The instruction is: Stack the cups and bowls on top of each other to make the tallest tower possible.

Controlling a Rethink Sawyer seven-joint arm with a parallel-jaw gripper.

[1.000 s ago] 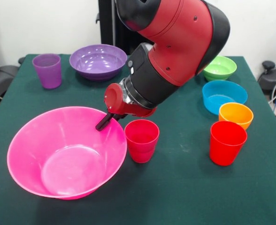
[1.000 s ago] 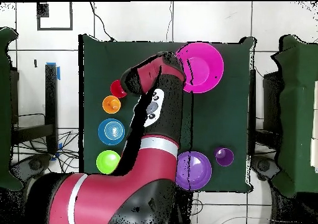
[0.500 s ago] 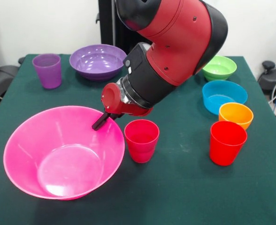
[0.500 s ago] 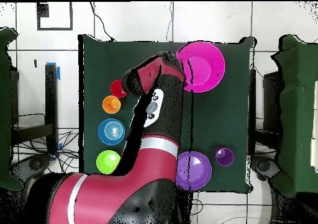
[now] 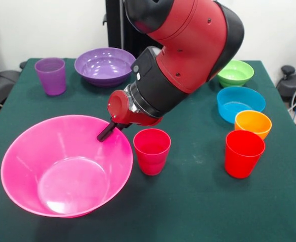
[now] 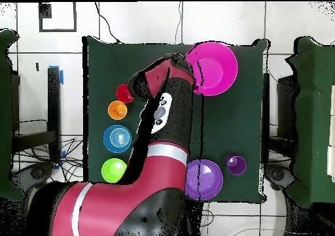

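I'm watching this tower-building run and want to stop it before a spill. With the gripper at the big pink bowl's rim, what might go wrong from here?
The gripper sits at the far rim of the pink bowl, so a push there may tip or slide the bowl toward the table's edge. The magenta cup stands right beside the bowl and under the arm; it may get knocked over.
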